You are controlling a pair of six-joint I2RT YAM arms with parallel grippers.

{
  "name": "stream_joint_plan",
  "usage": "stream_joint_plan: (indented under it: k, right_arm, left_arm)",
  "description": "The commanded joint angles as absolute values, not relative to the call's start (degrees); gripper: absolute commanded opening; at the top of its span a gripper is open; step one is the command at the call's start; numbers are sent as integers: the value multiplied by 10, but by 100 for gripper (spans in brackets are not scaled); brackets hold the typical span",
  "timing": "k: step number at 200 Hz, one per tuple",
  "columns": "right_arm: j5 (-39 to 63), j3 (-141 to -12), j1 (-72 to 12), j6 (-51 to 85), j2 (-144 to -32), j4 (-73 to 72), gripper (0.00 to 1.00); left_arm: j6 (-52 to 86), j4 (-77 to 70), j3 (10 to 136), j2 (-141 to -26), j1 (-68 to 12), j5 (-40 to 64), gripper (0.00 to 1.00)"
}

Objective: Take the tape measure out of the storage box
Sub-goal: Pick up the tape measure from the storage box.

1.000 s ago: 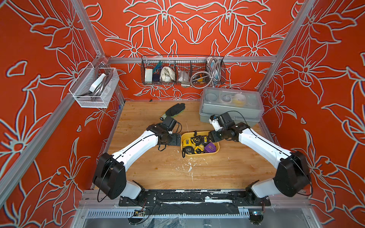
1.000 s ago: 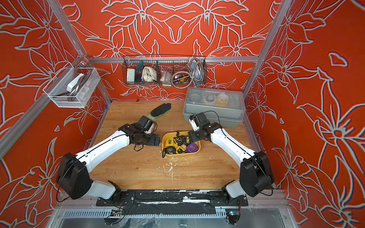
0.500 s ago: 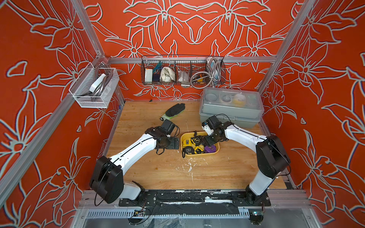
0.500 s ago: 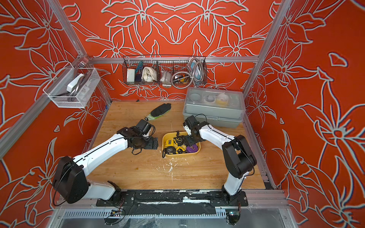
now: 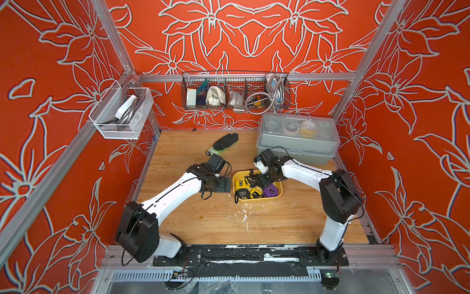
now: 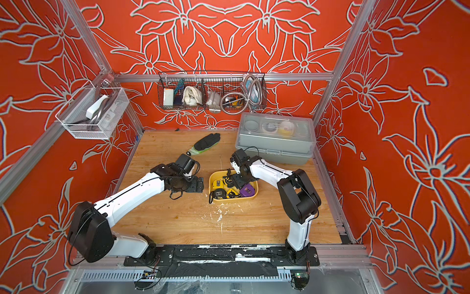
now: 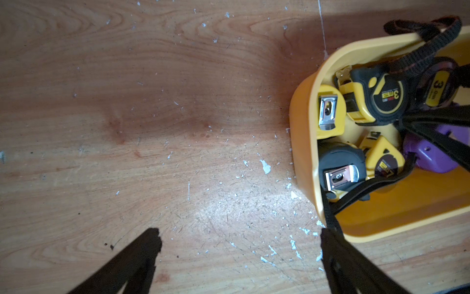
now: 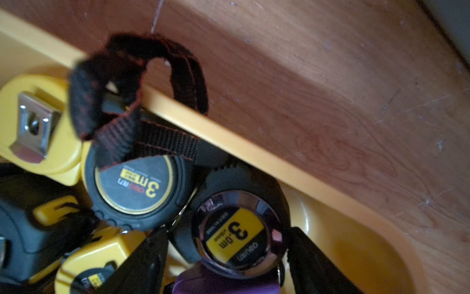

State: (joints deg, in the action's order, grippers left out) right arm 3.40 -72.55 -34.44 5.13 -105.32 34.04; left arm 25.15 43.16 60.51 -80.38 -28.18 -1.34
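storage box [image 5: 258, 199]: a yellow tub without lid, near the middle of the table [image 5: 203, 224], its long sides parallel to the front edge.
tape measure [image 8: 235, 239]: round and black, with a yellow "3.0m" label. It lies flat inside the storage box, next to the wall that faces the back edge of the table.
right gripper [image 8: 227, 230]: it reaches down into the storage box. The jaws are apart, with one finger [image 8: 142, 262] at each side of the tape measure and very close to it. I cannot tell whether the pads touch it.
left gripper [image 7: 239, 239]: the jaws are spread fully wide and hold nothing. It hangs over bare table, just beside the box end that faces the left edge.
other tape measures: in the same box are a yellow one with a metal clip [image 7: 330, 114], a black-yellow "3m" one [image 7: 381, 99] and a purple one [image 7: 429, 155].
strap [image 8: 178, 76]: black, it hangs over the back rim of the box.
grey case [image 5: 297, 142]: at the back right corner of the table.
glove [image 5: 223, 143]: near the back edge, apart from the box.
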Motion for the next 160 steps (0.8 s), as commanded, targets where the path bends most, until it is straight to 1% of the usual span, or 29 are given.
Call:
stream_joint_plan:
  k: [1,65,73,80,105,112,117,125,141,150,160]
  right_arm:
    - [24,-744,-347,64,-1081,345,74]
    - [27,-748,-350,94,-1114,317,72]
    - [28,-748,-350,98,-1114,314,70]
    - [37,-747,-350,100,-1114,311,64]
    - [51,-733,-351,107,-1102,299,50]
    - [53,-726,-352,109,-1095,295,47]
    - [53,-723,-352,109,-1092,293,47]
    - [49,-722,-352,111,-1089,297,50]
    - [37,-725,-352,114,-1097,302,69]
    - [36,-727,-352,119,-1103,301,74]
    - [48,-728,-352,125,-1106,293,84]
  left_arm:
    - [247,433,609,-810,-286,-11,100]
    - [250,431,606,-812,-286,-4,100]
    - [250,431,605,-813,-286,-4,100]
    - [250,431,604,-811,-286,-4,100]
    - [250,431,598,-806,-286,-7,100]
    - [249,431,596,-804,-286,-8,100]
    - [249,430,595,-803,-286,-8,100]
    - [248,430,593,-801,-286,-8,100]
    - [247,428,592,-801,-286,-7,100]
    - [247,427,592,-802,-286,-5,100]
    - [247,428,593,-805,-286,-4,100]
